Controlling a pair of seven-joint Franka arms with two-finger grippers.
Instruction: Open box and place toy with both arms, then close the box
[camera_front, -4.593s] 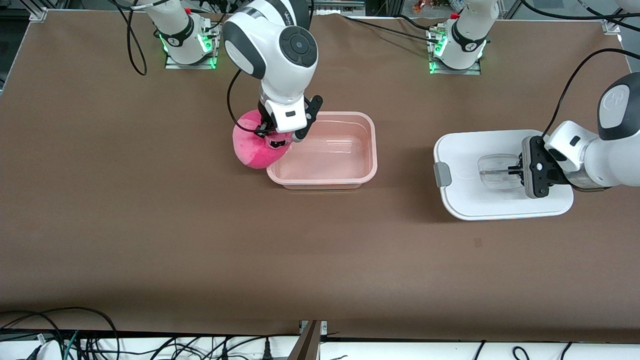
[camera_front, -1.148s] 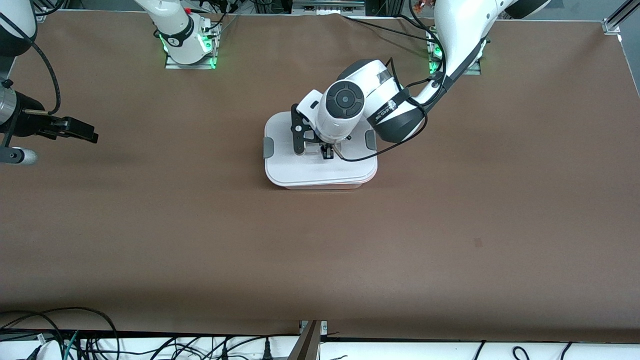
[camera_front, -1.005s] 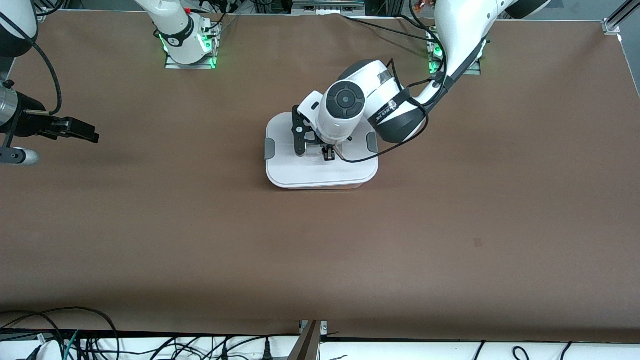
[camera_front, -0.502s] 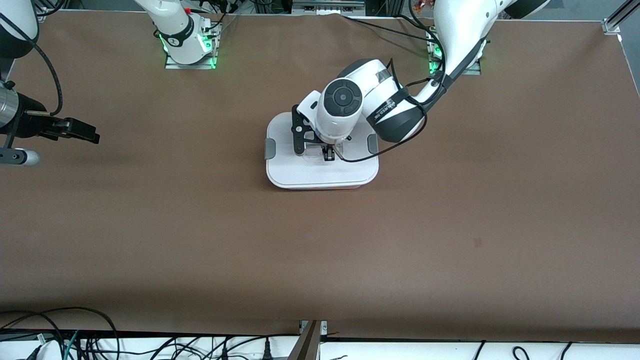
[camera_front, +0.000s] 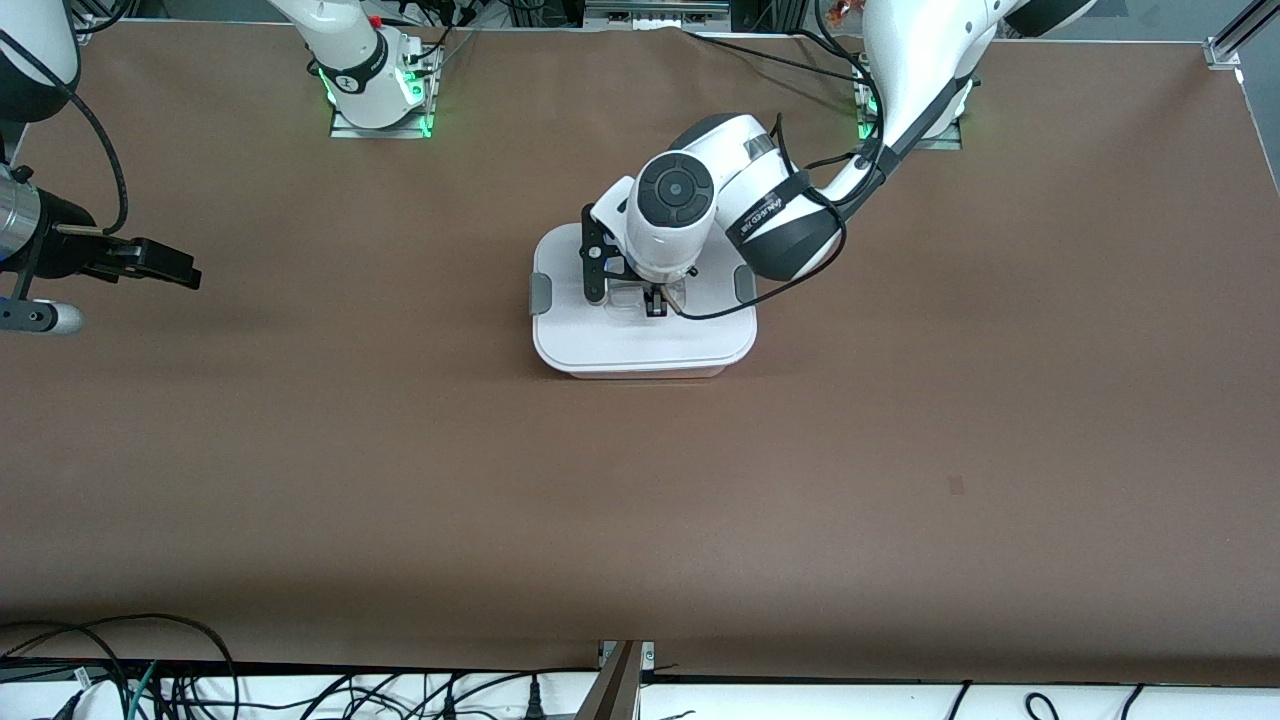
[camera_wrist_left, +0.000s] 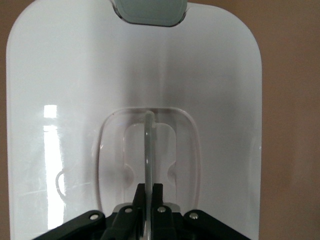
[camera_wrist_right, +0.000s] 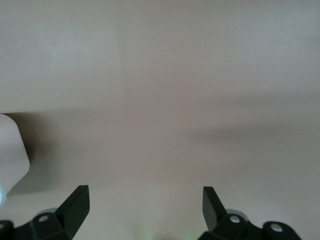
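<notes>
The box (camera_front: 700, 371) stands mid-table with its white lid (camera_front: 640, 345) lying flat on the pale pink tub. My left gripper (camera_front: 655, 305) is over the lid's middle, shut on the thin clear handle (camera_wrist_left: 148, 145) in the recess. In the left wrist view the left gripper (camera_wrist_left: 150, 186) pinches that handle bar, and the lid (camera_wrist_left: 65, 75) fills the frame. The toy is hidden. My right gripper (camera_front: 185, 272) hangs open and holds nothing, over bare table at the right arm's end. In the right wrist view the right gripper (camera_wrist_right: 145, 192) shows only brown table between its fingers.
Grey clips (camera_front: 540, 293) (camera_front: 744, 284) sit at the lid's two short ends, one of them seen as the grey clip (camera_wrist_left: 150, 10) in the left wrist view. The brown table (camera_front: 640, 500) stretches wide around the box. Cables run along the edge nearest the front camera.
The right gripper let the toy go and drew back to its end of the table. The left gripper carried the lid onto the tub; in the last second it settled square.
</notes>
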